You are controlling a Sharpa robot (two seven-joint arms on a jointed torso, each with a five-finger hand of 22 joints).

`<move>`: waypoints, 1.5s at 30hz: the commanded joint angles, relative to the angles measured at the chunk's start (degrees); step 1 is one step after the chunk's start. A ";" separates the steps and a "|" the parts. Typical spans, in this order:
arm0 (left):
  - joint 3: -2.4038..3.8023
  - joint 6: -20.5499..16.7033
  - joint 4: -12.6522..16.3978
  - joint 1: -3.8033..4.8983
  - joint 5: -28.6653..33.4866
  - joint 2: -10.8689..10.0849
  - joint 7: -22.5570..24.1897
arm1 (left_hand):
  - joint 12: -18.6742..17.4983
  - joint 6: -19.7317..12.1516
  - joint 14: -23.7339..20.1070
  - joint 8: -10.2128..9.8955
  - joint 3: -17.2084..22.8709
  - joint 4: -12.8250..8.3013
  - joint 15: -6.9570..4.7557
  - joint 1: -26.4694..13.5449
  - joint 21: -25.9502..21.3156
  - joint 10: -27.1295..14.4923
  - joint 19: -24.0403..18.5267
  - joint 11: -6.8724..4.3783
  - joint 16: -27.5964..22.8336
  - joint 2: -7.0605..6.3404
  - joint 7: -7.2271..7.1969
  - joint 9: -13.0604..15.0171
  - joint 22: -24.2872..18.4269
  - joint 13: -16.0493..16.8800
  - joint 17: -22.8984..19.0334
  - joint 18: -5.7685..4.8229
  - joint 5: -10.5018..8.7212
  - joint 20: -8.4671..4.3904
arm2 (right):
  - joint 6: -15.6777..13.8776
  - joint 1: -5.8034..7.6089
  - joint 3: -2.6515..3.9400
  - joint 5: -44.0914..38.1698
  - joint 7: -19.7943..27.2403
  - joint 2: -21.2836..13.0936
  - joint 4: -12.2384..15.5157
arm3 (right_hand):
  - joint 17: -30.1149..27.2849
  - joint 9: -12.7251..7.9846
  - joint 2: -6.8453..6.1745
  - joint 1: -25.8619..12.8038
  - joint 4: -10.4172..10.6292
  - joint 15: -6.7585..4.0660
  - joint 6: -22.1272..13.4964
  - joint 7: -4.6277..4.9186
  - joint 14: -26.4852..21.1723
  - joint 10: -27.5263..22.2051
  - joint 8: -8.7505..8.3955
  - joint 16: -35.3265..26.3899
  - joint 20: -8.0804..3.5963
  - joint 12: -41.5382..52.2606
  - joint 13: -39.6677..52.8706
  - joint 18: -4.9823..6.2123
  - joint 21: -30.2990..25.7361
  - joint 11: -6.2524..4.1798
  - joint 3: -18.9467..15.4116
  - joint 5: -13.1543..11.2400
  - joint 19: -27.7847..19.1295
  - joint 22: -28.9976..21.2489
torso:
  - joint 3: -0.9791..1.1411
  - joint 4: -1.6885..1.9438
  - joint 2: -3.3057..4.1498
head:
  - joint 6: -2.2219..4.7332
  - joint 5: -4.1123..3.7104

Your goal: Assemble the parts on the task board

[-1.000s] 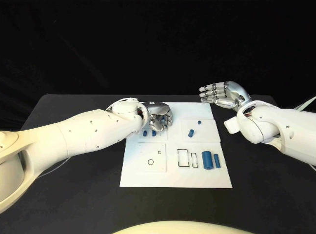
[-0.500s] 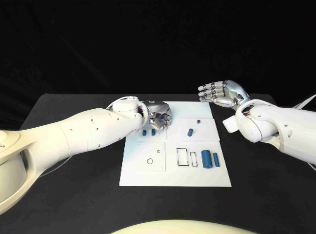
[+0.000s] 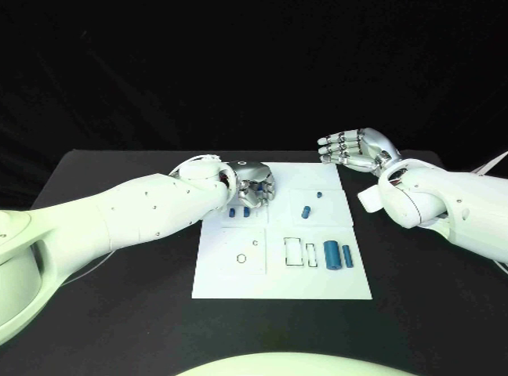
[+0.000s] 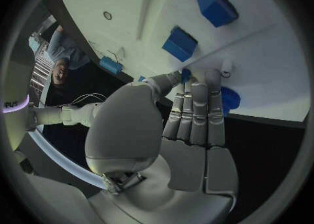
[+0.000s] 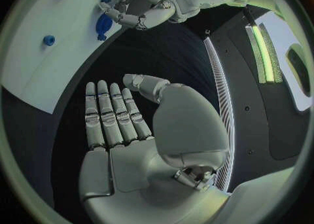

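The white task board lies in the middle of the black table. My left hand is low over its far left corner, where thumb and fingertips pinch a small blue part; the same blue part shows under those fingers in the right wrist view. A round blue part sits beside the fingertips. Two blue blocks stand just in front of the hand. My right hand hovers open past the board's far right corner, holding nothing.
More blue parts lie on the board: a short peg, a tiny one and two cylinders near the right edge. Outlined slots and a small hole mark the near half. Bare table surrounds the board.
My left hand has stayed over the far left corner with its fingers unchanged. The right hand has stayed in place too.
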 commanded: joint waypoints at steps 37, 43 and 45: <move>-0.06 -1.54 0.51 -0.62 -0.47 -1.85 -0.18 | -5.36 -1.31 -1.83 -3.45 0.68 -3.07 1.59 0.23 2.22 -5.82 -2.16 2.28 0.39 -0.91 -0.47 -1.22 1.98 -1.98 -3.21 -1.42 0.14 1.22 | 0.36 -0.18 0.01 -0.08 0.19 -0.07 -0.04 | -0.63 -0.43 1.02 -0.30 -0.09 0.30 0.57 2.95 -0.69 -1.47 -1.09 -1.01 0.21 -0.90 -0.35 0.13 -0.46 0.39 -0.84 0.83 0.45 -0.76 | -0.03 -0.02 -0.02 | -0.09 0.24; 0.16 -1.47 1.11 -0.61 -0.68 -2.46 -0.53 | -5.19 -1.38 -2.05 -3.67 0.28 -3.14 1.67 0.14 2.25 -6.25 -2.27 2.33 0.36 -1.16 -0.53 -1.26 2.00 -1.89 -3.52 -1.41 0.20 1.33 | 0.38 -0.21 0.01 -0.08 0.19 -0.12 -0.04 | -0.63 -0.43 1.02 -0.30 -0.09 0.30 0.57 2.95 -0.69 -1.47 -1.09 -1.01 0.21 -0.90 -0.35 0.13 -0.46 0.39 -0.84 0.83 0.45 -0.76 | 0.00 0.03 -0.05 | -0.07 0.25; 0.22 -1.44 1.28 -0.61 -0.73 -2.59 -0.60 | -5.19 -1.38 -2.05 -3.67 0.28 -3.14 1.67 0.14 2.25 -6.25 -2.27 2.33 0.36 -1.16 -0.53 -1.26 2.00 -1.89 -3.52 -1.41 0.20 1.33 | 0.39 -0.21 0.01 -0.08 0.19 -0.13 -0.04 | -0.63 -0.43 1.02 -0.30 -0.09 0.30 0.57 2.95 -0.69 -1.47 -1.09 -1.01 0.21 -0.90 -0.35 0.13 -0.46 0.39 -0.84 0.83 0.45 -0.76 | -0.01 0.03 -0.05 | -0.09 0.23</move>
